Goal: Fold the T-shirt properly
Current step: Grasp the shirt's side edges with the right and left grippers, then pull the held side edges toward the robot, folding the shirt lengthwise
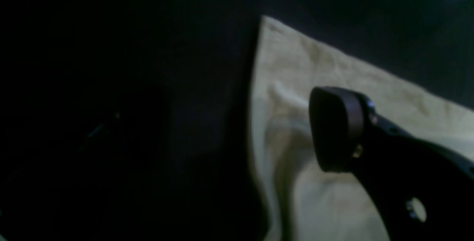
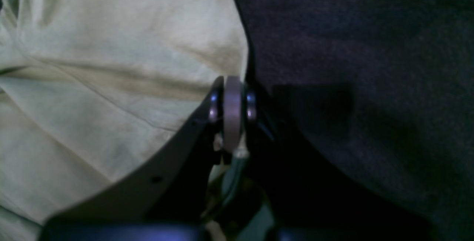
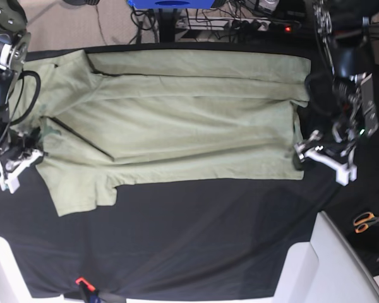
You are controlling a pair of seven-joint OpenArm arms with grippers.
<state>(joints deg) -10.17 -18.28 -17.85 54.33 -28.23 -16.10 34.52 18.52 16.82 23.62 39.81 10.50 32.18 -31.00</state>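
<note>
Shirt (image 3: 189,120) spread flat on counter (image 3: 196,233), top edge folded in. Left tool (image 3: 311,146) wide apart at hem, probably about to grip it. Right tool (image 2: 232,113) pinched together at collar edge, seemingly gripping the fabric.

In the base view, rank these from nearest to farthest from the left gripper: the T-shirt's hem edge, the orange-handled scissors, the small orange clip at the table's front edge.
From the left gripper, at that view's right:
1. T-shirt hem edge, right beside the gripper.
2. Orange-handled scissors, lower right, off the black cloth.
3. Orange clip, far across at the bottom left.
</note>
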